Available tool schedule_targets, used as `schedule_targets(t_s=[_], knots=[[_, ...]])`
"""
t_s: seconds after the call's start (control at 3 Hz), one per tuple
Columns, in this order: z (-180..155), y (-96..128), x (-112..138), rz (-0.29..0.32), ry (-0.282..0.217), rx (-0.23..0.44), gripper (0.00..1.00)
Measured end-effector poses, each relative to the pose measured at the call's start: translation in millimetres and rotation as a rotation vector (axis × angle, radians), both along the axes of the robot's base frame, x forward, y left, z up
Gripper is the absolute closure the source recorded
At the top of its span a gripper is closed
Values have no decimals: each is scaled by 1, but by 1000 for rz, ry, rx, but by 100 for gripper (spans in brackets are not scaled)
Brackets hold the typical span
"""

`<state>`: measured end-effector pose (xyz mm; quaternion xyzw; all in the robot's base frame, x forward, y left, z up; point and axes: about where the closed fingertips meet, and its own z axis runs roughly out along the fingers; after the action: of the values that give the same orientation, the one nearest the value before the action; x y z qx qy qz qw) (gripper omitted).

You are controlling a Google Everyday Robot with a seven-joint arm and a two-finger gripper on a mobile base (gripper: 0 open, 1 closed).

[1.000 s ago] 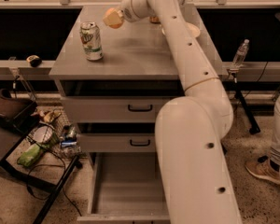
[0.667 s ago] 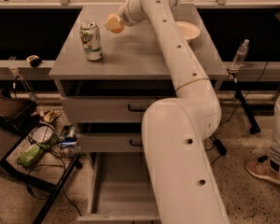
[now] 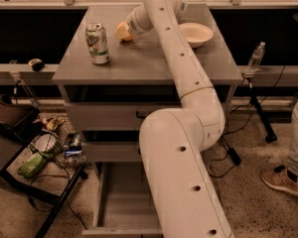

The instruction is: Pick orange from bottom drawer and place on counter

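The orange is at the tip of my gripper, low over the back left part of the grey counter, right of the drink can. The gripper is opening at the orange; I cannot tell whether the fruit touches the counter top. The arm reaches from the lower right up across the cabinet and hides its middle. The bottom drawer is pulled open below, and the part of its grey floor that shows is bare.
A tan-and-green drink can stands on the counter's left side. A white bowl sits at the back right. The two upper drawers are closed. A black stand with clutter is at left, a water bottle and a person's leg at right.
The gripper with the orange has come down and slightly toward the front, closer to the counter top. The arm's lower links have swung across the cabinet front.
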<state>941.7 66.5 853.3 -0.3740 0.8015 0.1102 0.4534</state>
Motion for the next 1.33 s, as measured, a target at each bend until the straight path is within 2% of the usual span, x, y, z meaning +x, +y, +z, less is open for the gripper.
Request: schedule_targets(t_s=[1.0, 1.33], knots=[[0, 0, 0, 0, 0, 0, 12], [0, 0, 0, 0, 0, 0, 0]])
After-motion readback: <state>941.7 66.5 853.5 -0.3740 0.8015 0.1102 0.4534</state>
